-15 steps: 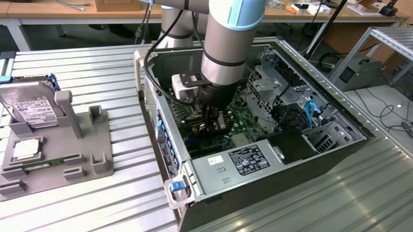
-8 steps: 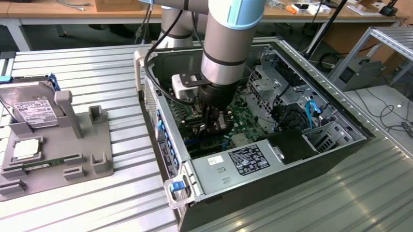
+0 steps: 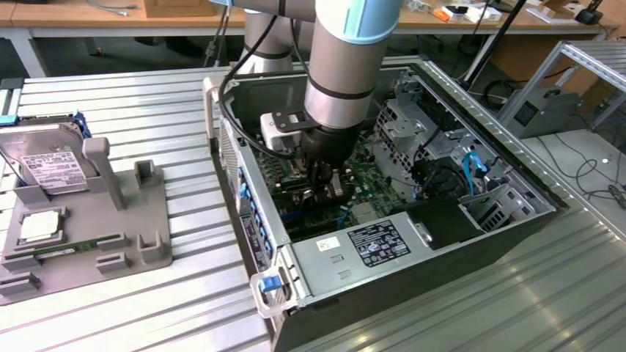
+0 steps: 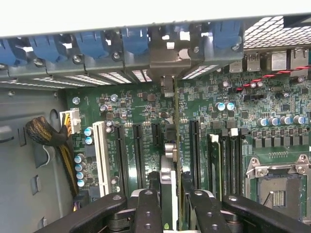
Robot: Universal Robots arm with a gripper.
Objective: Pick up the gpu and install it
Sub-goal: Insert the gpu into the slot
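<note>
My gripper [image 4: 173,211] reaches down into the open computer case [image 3: 231,158] and is shut on the gpu [image 4: 176,145]. The card shows edge-on as a thin dark board standing upright over the motherboard [image 4: 272,97], among the black expansion slots [image 4: 137,150]. Its grey metal bracket [image 4: 167,56] sits at the rear slot openings, between the blue latches [image 4: 134,41]. In the exterior view the gripper [image 3: 328,189] hangs low over the green board in the middle of the case, and it hides most of the card there.
A grey holder [image 3: 88,220] at the exterior view's left carries a silver hard drive [image 3: 44,158] and a narrow memory stick [image 3: 59,251]. Inside the case are the power supply [image 3: 377,246], a drive cage [image 3: 411,125], blue cables [image 3: 473,172], a braided cable [image 4: 48,136] and the CPU socket [image 4: 279,187].
</note>
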